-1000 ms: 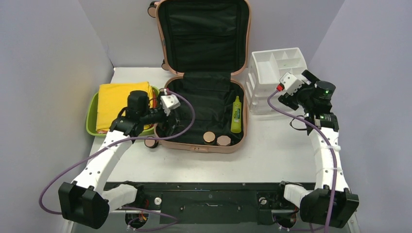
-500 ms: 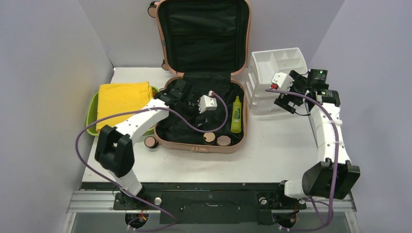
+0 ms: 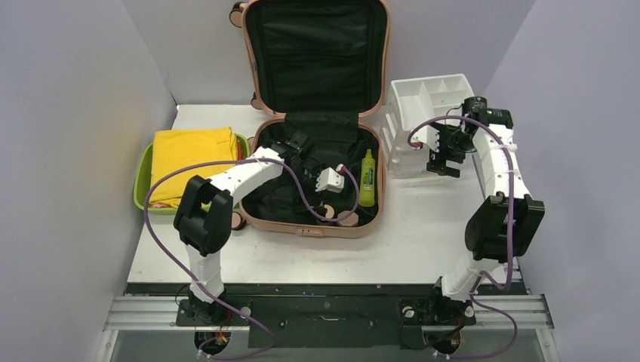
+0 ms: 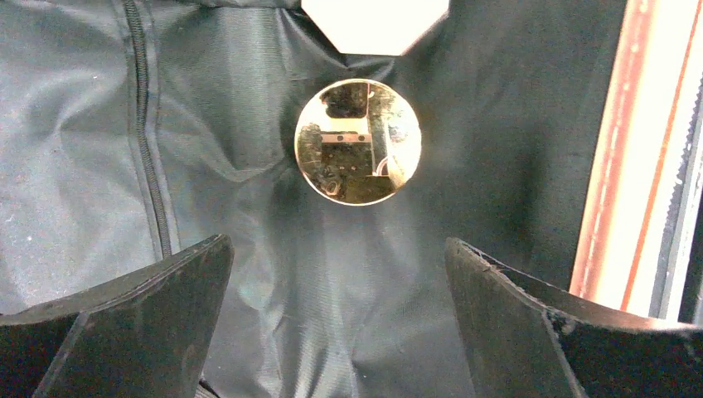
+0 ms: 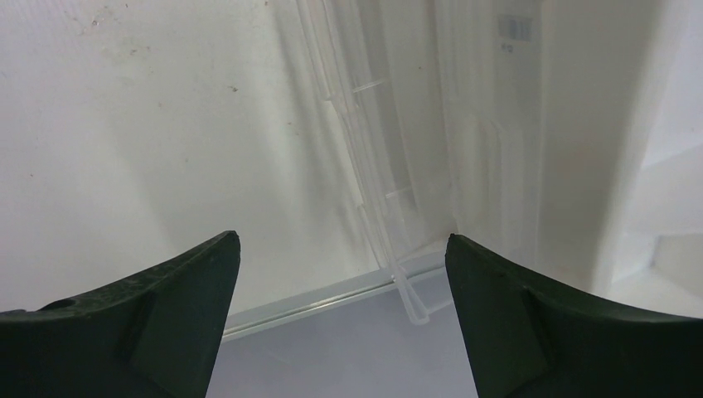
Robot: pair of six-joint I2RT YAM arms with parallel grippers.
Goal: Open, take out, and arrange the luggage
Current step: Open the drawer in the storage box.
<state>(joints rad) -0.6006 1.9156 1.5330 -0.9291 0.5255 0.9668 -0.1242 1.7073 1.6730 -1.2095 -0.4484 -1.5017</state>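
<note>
Seen from above, the luggage [image 3: 305, 226] lies open at the middle of the table, its lid standing upright against the far wall and its black-lined base flat in front of me. My left gripper [image 4: 336, 319] hangs inside the base near its near edge, jaws spread wide and grasping nothing. Through the left wrist camera a round jar with a mirror-gold lid [image 4: 358, 141] sits on the lining just ahead of my fingertips and roughly centred between them. A pale eight-sided lid [image 4: 375, 21] lies just beyond it.

I judge the step in hand to be taking out the gold jar. To do it well I should:
- go straight forward and down until the fingers flank the jar's sides;
- keep clear of the eight-sided lid behind it;
- avoid pinching the loose, wrinkled lining;
- close evenly, since the polished lid looks slippery.

A green bottle [image 3: 367, 177] lies along the right side of the base.

My right gripper [image 5: 340, 319] is also spread open and empty, close against the white drawer organizer [image 3: 423, 105] on the right. On the left, a green tub [image 3: 142, 181] holds a folded yellow cloth [image 3: 189, 154].
</note>
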